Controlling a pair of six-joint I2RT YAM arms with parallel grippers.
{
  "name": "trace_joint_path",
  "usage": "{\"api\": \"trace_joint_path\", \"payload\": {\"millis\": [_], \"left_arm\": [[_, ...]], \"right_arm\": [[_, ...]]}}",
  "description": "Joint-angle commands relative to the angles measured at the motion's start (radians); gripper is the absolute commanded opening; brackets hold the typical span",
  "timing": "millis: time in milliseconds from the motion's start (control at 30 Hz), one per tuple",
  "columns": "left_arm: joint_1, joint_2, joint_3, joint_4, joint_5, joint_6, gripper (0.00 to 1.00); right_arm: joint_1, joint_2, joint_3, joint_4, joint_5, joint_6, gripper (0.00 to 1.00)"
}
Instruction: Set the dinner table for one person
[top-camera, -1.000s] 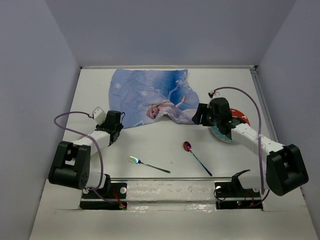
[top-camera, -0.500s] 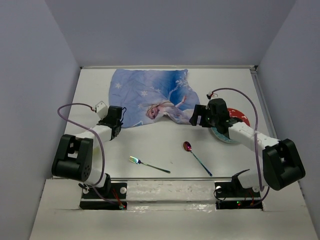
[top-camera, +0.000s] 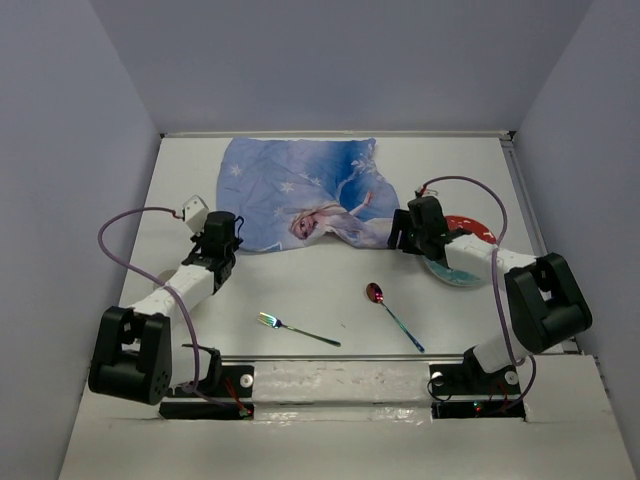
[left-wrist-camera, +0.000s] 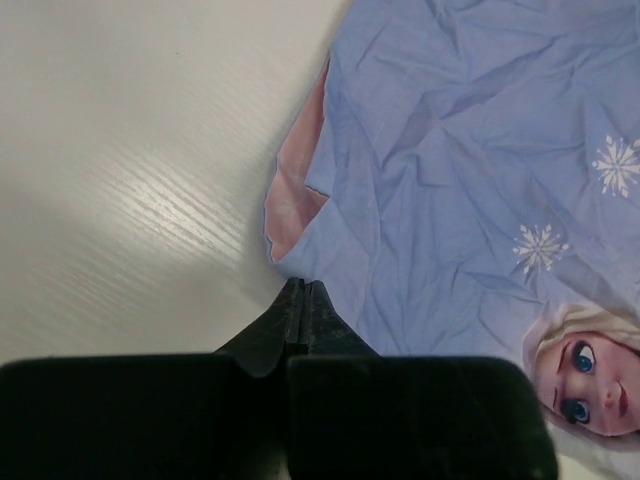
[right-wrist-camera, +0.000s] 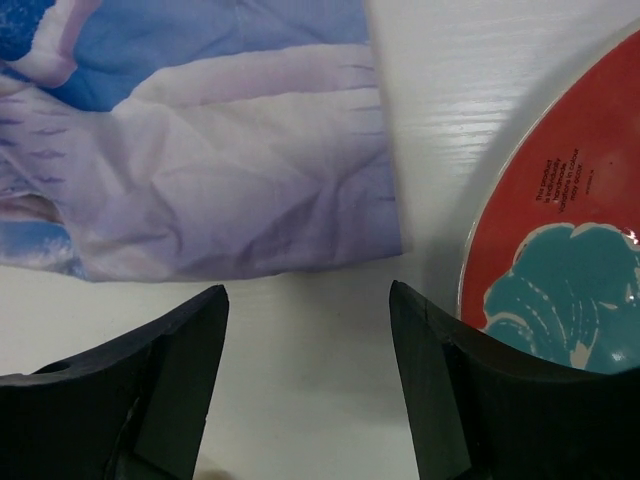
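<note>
The blue princess placemat (top-camera: 300, 190) lies crumpled at the back of the white dinner table (top-camera: 300, 290). My left gripper (top-camera: 232, 243) is shut, its tips (left-wrist-camera: 303, 287) meeting on the edge of the placemat (left-wrist-camera: 470, 150) beside a folded-up pink corner. My right gripper (top-camera: 408, 232) hovers open (right-wrist-camera: 308, 290) over bare table, between the placemat's near right corner (right-wrist-camera: 200, 170) and a red and teal plate (right-wrist-camera: 560, 230). In the top view the right arm partly covers the plate (top-camera: 478, 228). A fork (top-camera: 295, 328) and a spoon (top-camera: 392, 310) lie near the front.
Grey walls close the table in on three sides. Purple cables loop from both wrists. The arm bases (top-camera: 340, 385) sit along the near edge, just in front of the fork and spoon.
My left gripper has shut at the placemat's near left corner. The right gripper has shifted a little right, toward the placemat's near right corner, and both arms have changed pose.
</note>
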Motion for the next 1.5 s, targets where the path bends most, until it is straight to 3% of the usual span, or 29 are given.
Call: {"api": "trace_joint_path", "payload": {"millis": [0,233,433,567,600,633,667,767,900,1233,1333,1433,1467], "left_arm": [[-0.007,-0.06,-0.031,0.06,0.005,-0.005,0.0],[-0.007,-0.134,-0.053,0.116,0.035,-0.014,0.0],[-0.017,-0.264,-0.116,0.202,0.068,-0.033,0.0],[-0.017,-0.266,-0.133,0.151,0.084,-0.051,0.0],[-0.017,-0.254,-0.137,0.131,0.084,-0.054,0.02],[-0.017,-0.238,-0.14,0.117,0.075,-0.054,0.27],[-0.017,-0.196,-0.133,0.101,0.065,-0.053,0.4],[-0.017,-0.119,-0.114,0.041,0.048,-0.054,0.63],[-0.008,-0.077,-0.117,0.034,0.044,-0.108,0.64],[0.01,0.121,-0.022,-0.016,0.009,-0.109,0.66],[0.01,0.156,-0.016,-0.021,0.004,-0.113,0.53],[0.012,0.187,0.015,-0.034,-0.008,-0.09,0.52],[0.01,0.2,0.024,-0.038,-0.008,-0.085,0.45]], "right_arm": [[0.008,0.073,0.076,0.028,0.062,0.072,0.67],[0.008,0.159,0.133,0.043,0.092,0.145,0.65],[-0.002,0.188,0.141,0.05,0.134,0.148,0.51],[-0.002,0.185,0.141,0.048,0.12,0.142,0.5],[-0.002,0.184,0.136,0.048,0.118,0.139,0.45],[-0.002,0.184,0.135,0.048,0.114,0.133,0.42],[-0.002,0.184,0.132,0.048,0.114,0.13,0.4],[-0.002,0.168,0.116,0.054,0.1,0.113,0.3],[-0.002,0.13,0.11,0.054,0.101,0.078,0.18],[-0.002,0.073,0.11,0.062,0.034,0.017,0.02],[-0.002,0.061,0.11,0.065,0.016,0.007,0.02],[-0.002,0.052,0.107,0.066,-0.009,0.004,0.01],[-0.002,0.049,0.106,0.069,-0.018,0.004,0.0]]}}
